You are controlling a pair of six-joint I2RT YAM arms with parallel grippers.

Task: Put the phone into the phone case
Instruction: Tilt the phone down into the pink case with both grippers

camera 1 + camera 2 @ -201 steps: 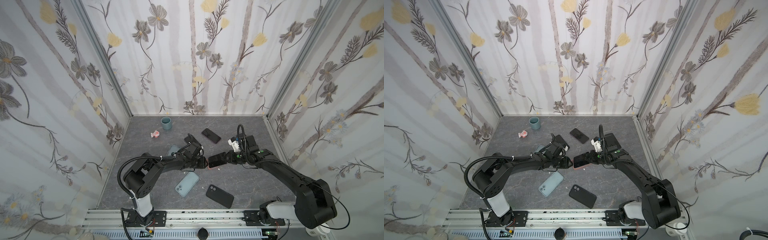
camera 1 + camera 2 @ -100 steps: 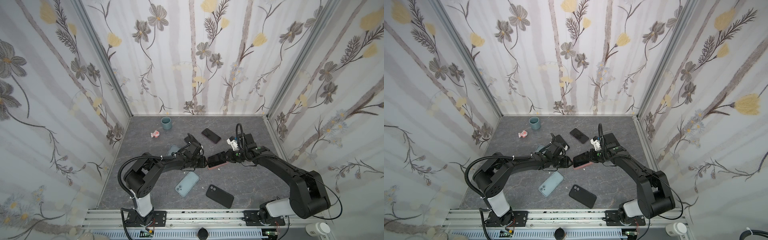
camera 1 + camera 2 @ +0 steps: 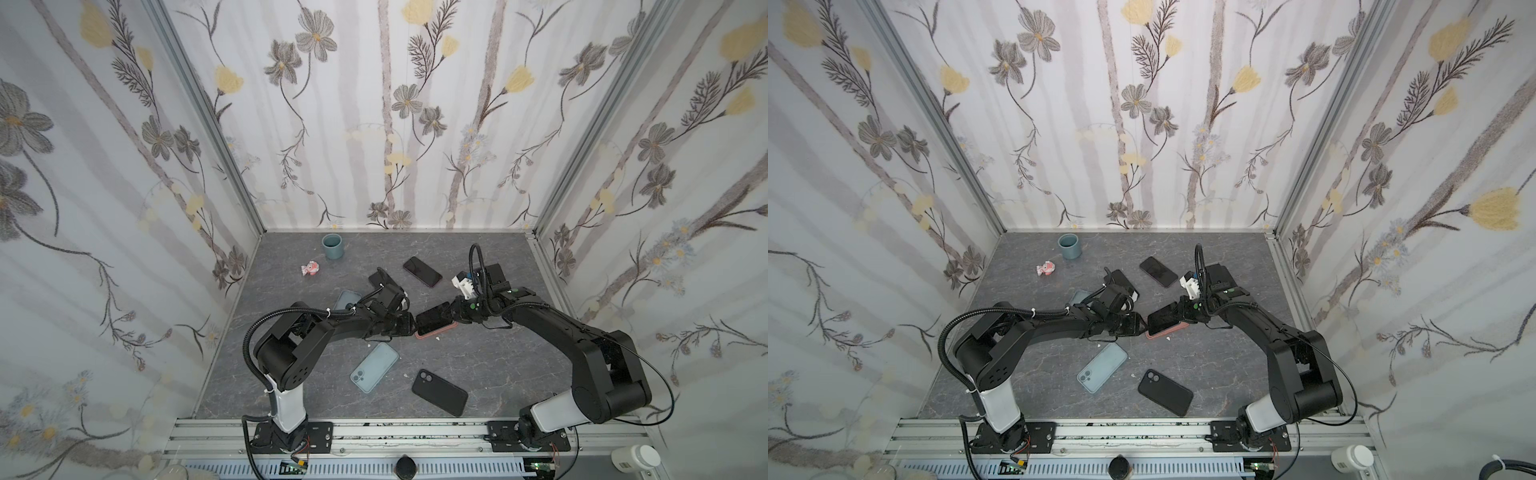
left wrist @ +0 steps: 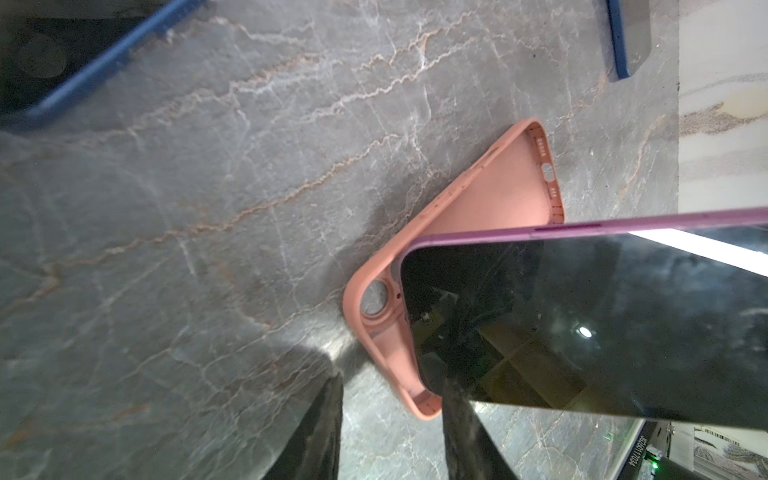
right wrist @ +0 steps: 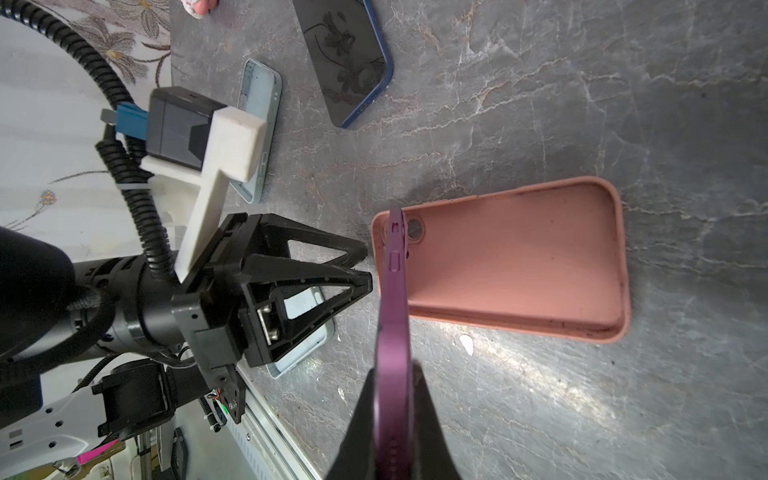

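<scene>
my right gripper [image 5: 392,386] is clamped on the front and back of the purple phone [image 5: 392,299], screen up. i hold it by the near end so that the far end is free to go down first. the phone is tilted: its far end dips over the camera-hole end of the pink phone case [image 5: 519,257], and the end in my grip rides higher. i cannot tell whether that low edge touches the inside of the case or sits just above it.

my left gripper [image 4: 391,379] has its jaws apart with nothing between them. its fingertips sit low, just beside the case's camera-hole end, opposite the phone. i judge it is there as a stop, so the light case does not slide away across the table [image 5: 540,415] when the phone pushes in.

the case lies flat and open side up, its far end bare. in both top views the two grippers meet nose to nose over it, mid-table.

as i read it, the step in hand is seating the leading edge under the case's lip. the risk is that a soft lip folds inward, or that the case skates.

a dark blue phone [image 5: 345,54], a pale blue case [image 3: 374,368] and a black case [image 3: 439,392] lie apart from this.
</scene>
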